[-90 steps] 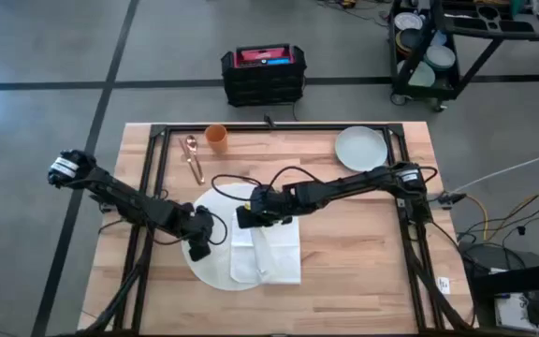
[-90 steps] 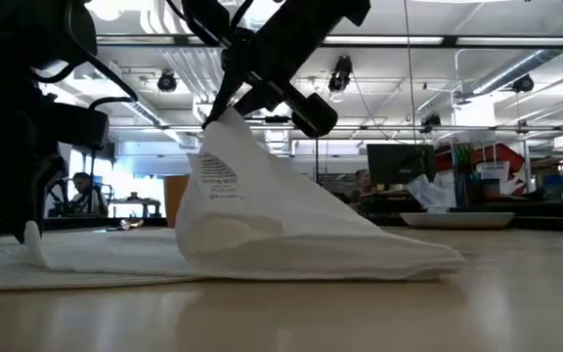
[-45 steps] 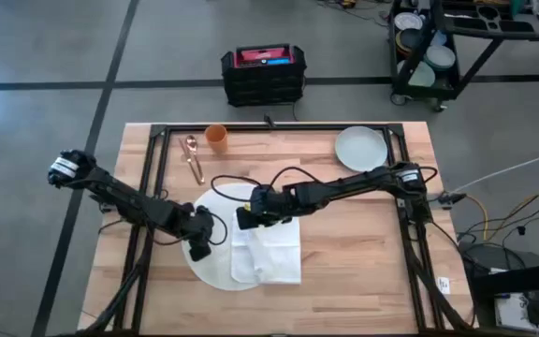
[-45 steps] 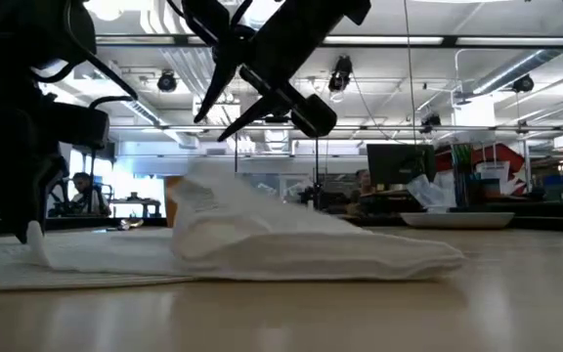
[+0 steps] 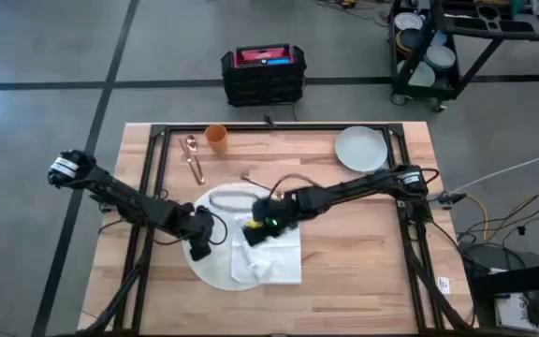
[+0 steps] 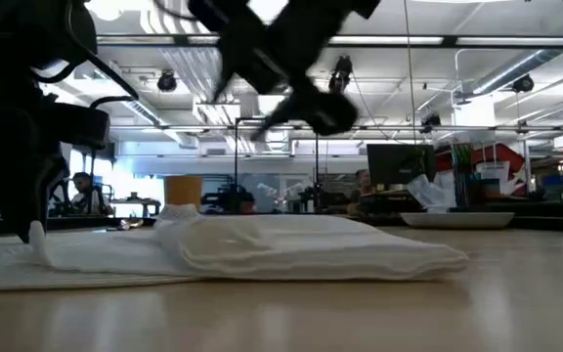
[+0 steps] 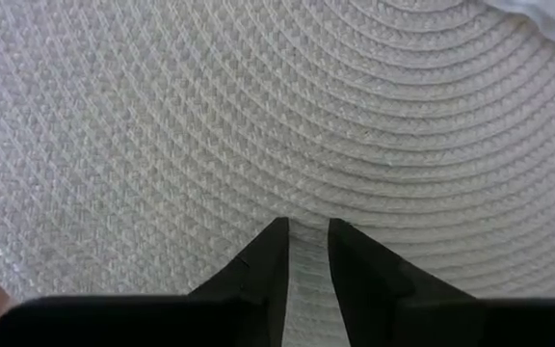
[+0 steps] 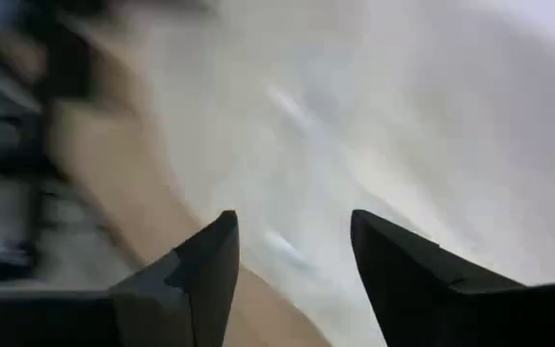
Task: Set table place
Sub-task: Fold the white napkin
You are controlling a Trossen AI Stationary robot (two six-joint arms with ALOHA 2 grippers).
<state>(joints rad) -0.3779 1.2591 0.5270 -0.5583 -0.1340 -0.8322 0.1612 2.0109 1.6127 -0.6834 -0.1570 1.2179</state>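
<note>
Though blurred, right pincer agape.

You have the table, a light-wood top inside a black frame rail. Take the round white mat as your landmark, lying a little left of the table's middle. Beyond it, near the far rail, stand an orange cup and a copper spoon. The pale plate sits well off toward the far right corner.
</note>
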